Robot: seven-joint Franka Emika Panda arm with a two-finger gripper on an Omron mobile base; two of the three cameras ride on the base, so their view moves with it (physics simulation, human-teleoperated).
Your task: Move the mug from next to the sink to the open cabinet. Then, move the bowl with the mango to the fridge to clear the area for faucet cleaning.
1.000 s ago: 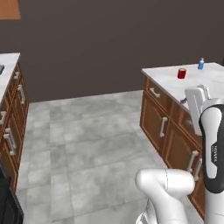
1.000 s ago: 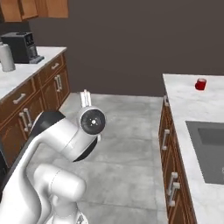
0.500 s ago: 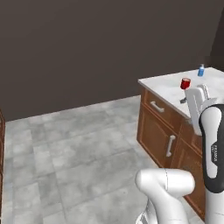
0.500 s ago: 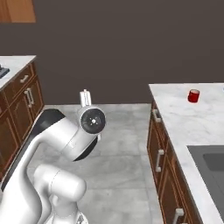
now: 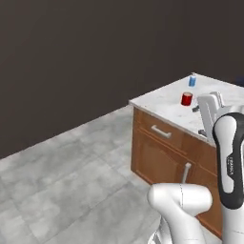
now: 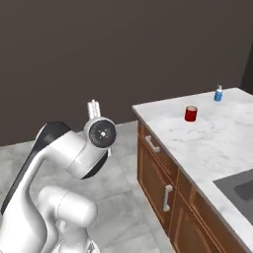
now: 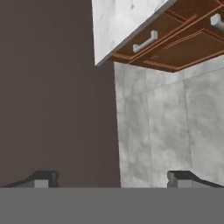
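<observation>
A: Hand view is showing the claw [image 7: 111,178] spread wide and gripping nothing, pointing at floor [image 7: 170,127] and the table [image 7: 118,22] corner ahead.

B: And the mug [image 6: 191,113]?

A: It is standing upright on the table [image 6: 207,143], well apart from the claw [image 6: 93,107], off to the claw's side, with a small blue bottle [image 6: 218,93] beyond it.

B: So nothing is getting done yet?

A: I judge not: the mug is waiting to be grasped, and the sink [image 6: 239,188] corner is barely showing.
</observation>
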